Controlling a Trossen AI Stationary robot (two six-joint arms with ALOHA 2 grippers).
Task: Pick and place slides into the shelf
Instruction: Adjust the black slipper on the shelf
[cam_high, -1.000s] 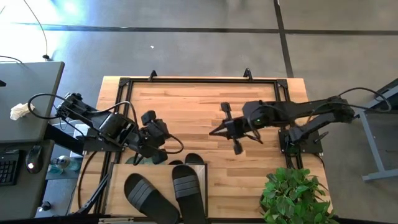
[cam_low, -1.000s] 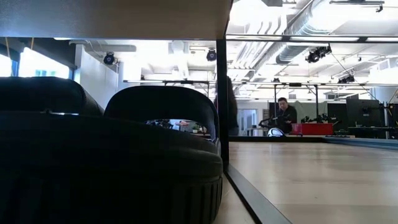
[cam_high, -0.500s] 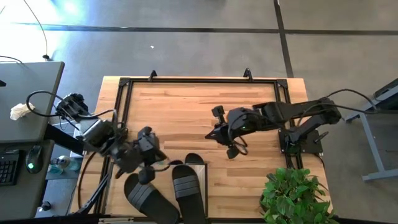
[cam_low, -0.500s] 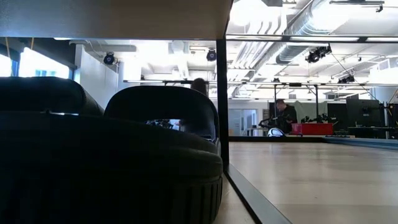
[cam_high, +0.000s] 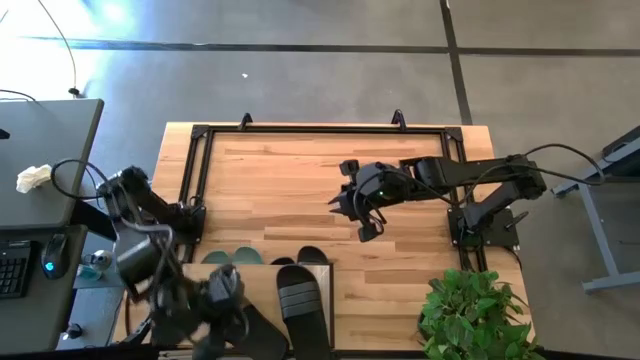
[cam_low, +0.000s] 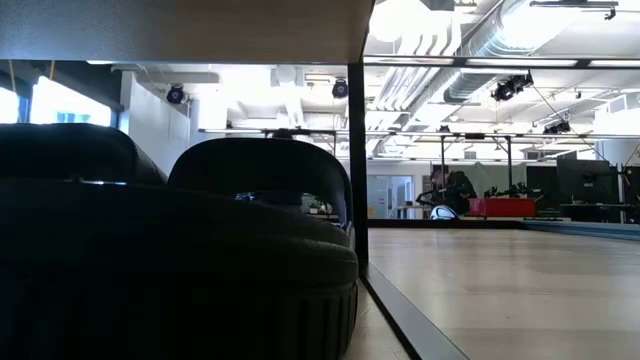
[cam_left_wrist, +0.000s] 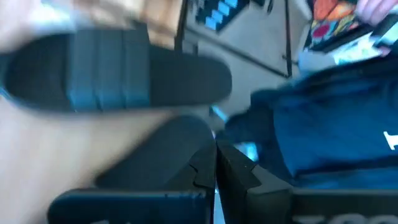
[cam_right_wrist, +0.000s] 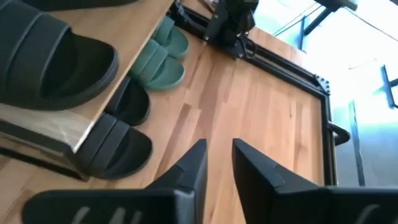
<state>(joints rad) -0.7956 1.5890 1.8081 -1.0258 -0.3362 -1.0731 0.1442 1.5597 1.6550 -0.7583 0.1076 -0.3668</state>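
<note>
The shelf (cam_high: 260, 280) stands at the table's near left. On its top lie two black slides: one (cam_high: 300, 305) shows whole, the other (cam_high: 250, 330) sits partly under my left arm. Toes of the green pair (cam_high: 235, 257) and of a black pair (cam_high: 310, 257) stick out from the lower level at its far side. My left gripper (cam_high: 220, 315) hangs shut above the shelf top's left part, over the black slides (cam_left_wrist: 118, 74). My right gripper (cam_right_wrist: 219, 165) hovers open over the table's middle (cam_high: 355, 210), holding nothing.
A potted plant (cam_high: 470, 320) stands at the table's near right corner. A desk with a keyboard (cam_high: 15, 270) flanks the left. A dark frame (cam_high: 320, 130) runs round the tabletop. A person in blue (cam_left_wrist: 336, 124) stands near the shelf's near side. Bare wood lies far of the shelf.
My left arm has swung fast from the shelf's far edge toward the table's near left corner, and now hangs over the shelf top, still shut. My right gripper has drifted a little toward the table's left and tipped further down.
</note>
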